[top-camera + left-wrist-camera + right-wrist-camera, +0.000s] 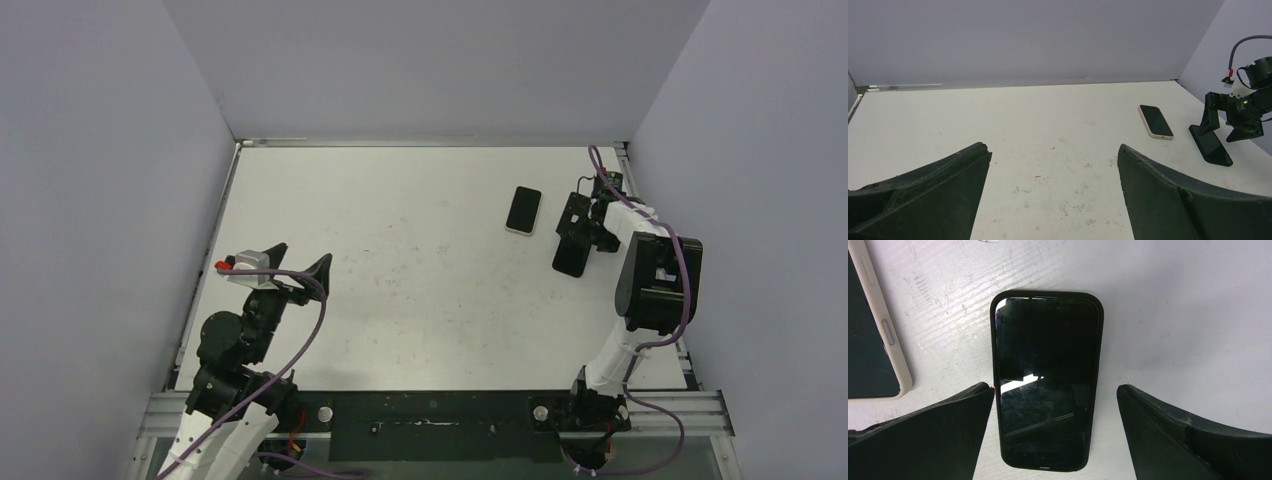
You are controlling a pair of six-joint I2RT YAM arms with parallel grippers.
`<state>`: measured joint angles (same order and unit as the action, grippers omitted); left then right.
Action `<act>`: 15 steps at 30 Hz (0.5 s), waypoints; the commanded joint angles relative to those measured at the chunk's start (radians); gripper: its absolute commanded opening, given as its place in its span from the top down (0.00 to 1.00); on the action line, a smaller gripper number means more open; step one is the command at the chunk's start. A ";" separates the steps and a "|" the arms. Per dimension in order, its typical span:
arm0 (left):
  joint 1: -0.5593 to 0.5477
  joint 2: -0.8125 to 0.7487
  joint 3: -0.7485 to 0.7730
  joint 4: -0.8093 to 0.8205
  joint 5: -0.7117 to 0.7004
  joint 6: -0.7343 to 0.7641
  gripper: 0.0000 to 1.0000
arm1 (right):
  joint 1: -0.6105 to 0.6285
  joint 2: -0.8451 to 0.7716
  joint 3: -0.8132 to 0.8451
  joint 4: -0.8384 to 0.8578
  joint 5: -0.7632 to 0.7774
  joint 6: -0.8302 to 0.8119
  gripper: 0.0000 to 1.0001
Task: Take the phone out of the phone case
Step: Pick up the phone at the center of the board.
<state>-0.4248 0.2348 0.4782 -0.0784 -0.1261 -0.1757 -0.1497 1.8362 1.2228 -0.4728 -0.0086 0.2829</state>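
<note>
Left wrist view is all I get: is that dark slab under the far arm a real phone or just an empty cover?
Observer: From the right wrist view, the black-cased phone has a glossy screen facing up inside a black rim.
Operator: Is the claw squeezing it?
Observer: No, the right gripper is open, its fingers straddling one end of the phone.
Operator: And the pale one?
Observer: The beige-cased phone shows two side buttons on its edge.

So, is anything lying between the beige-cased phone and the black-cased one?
Nothing. Only a bare strip of white table separates the beige-cased phone from the black-cased phone. The right wrist view shows this most clearly.
</note>
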 commanded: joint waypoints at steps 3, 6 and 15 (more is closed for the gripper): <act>-0.006 -0.006 0.028 0.035 0.011 0.001 0.03 | 0.005 0.020 0.005 0.024 -0.042 -0.022 0.00; -0.006 -0.006 0.027 0.035 0.014 0.001 0.03 | 0.006 0.025 0.006 0.029 -0.069 -0.029 0.00; -0.008 -0.008 0.028 0.037 0.020 0.001 0.03 | 0.004 0.050 0.014 0.012 -0.037 -0.024 0.00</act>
<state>-0.4263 0.2348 0.4782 -0.0780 -0.1219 -0.1757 -0.1490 1.8626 1.2221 -0.4690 -0.0723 0.2649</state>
